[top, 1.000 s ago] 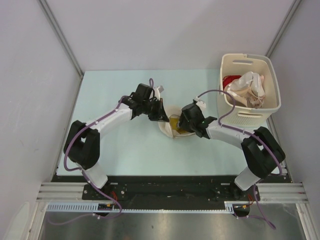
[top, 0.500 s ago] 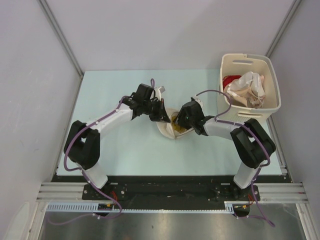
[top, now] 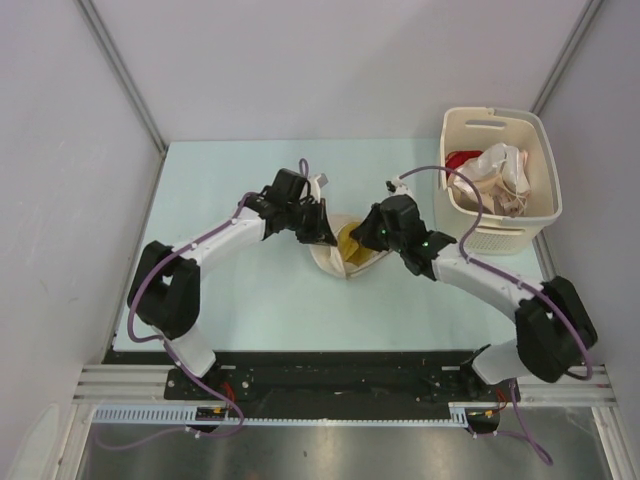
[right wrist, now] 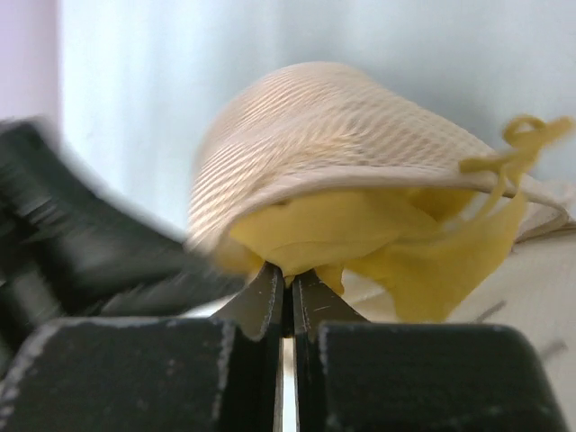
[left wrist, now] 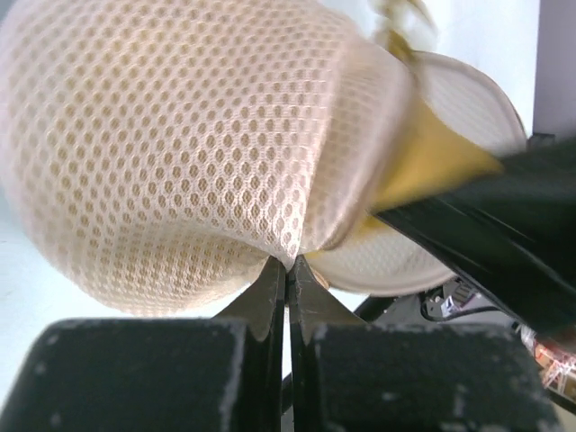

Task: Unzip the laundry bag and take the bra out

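We are at the pull-out step: our right gripper (right wrist: pixel 286 274) is pinched tight on the bra (right wrist: pixel 360 229), and our left gripper (left wrist: pixel 288 265) is clamped on the laundry bag (top: pixel 333 262) mid-table. Its mouth faces the right arm, and the blurred bra seemingly trails lengthwise from it. Next we draw the right arm away while the left anchors.

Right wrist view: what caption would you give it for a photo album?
Right hand pinching the mustard-yellow bra that hangs out from under the mesh shell of the laundry bag.
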You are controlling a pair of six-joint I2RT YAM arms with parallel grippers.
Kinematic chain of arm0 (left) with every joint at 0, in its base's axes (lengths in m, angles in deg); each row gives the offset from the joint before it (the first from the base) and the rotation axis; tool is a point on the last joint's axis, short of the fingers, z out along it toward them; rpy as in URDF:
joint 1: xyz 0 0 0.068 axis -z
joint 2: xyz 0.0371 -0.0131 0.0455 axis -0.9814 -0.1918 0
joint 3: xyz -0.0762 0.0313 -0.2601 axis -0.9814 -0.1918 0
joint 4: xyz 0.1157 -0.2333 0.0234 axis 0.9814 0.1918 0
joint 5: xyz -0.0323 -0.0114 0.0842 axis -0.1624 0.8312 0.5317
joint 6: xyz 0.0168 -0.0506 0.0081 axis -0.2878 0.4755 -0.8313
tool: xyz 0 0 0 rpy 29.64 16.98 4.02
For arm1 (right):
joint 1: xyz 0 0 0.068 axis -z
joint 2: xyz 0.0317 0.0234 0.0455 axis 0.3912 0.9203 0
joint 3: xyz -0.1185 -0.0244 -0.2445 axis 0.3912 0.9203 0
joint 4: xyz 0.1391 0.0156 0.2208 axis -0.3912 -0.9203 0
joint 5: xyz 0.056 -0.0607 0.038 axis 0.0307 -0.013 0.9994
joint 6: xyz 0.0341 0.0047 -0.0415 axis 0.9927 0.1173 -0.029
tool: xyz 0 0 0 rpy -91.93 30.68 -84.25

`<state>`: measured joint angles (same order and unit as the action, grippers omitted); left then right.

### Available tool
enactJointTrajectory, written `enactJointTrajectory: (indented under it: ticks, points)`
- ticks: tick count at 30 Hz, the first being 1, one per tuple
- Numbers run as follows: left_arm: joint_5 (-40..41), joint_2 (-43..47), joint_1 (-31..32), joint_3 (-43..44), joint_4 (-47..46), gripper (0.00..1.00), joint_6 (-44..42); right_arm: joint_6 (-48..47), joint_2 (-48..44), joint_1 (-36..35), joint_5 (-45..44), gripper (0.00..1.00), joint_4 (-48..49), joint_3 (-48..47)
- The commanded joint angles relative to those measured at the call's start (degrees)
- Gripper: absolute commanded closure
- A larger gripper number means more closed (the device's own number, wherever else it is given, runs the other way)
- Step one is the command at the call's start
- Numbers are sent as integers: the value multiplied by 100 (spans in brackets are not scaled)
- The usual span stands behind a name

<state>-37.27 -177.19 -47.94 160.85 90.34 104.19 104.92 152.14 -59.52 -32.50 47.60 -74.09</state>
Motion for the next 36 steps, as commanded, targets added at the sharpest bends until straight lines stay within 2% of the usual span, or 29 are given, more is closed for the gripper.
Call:
enactJointTrajectory:
  ticks: [1,7,10,15,19,24,30,36]
  points:
    - [190,171,-200,-127,-107,100,25,-510,-947,-104,274,100,-608,-21]
    - [172,75,-455,-154,-107,100,52,-915,-2055,-8,634,100,-1074,14]
    - [84,5,-481,-163,-124,100,25,-916,-2810,282,775,100,-1171,6]
    - [-13,-39,-481,-242,-256,100,60,-626,-3375,985,995,100,-882,-3]
    - [-232,-66,-437,-452,-581,100,306,-248,-3463,1337,917,100,-276,-91]
    - [-206,-57,-341,-470,-564,100,324,-10,-3498,1548,-102,100,445,-196]
    - [-250,48,-314,-690,-722,99,438,-230,-3253,2092,-438,100,552,-1013]
    - [-241,171,-297,-769,-766,100,447,-423,-2735,3068,-516,100,613,-1742]
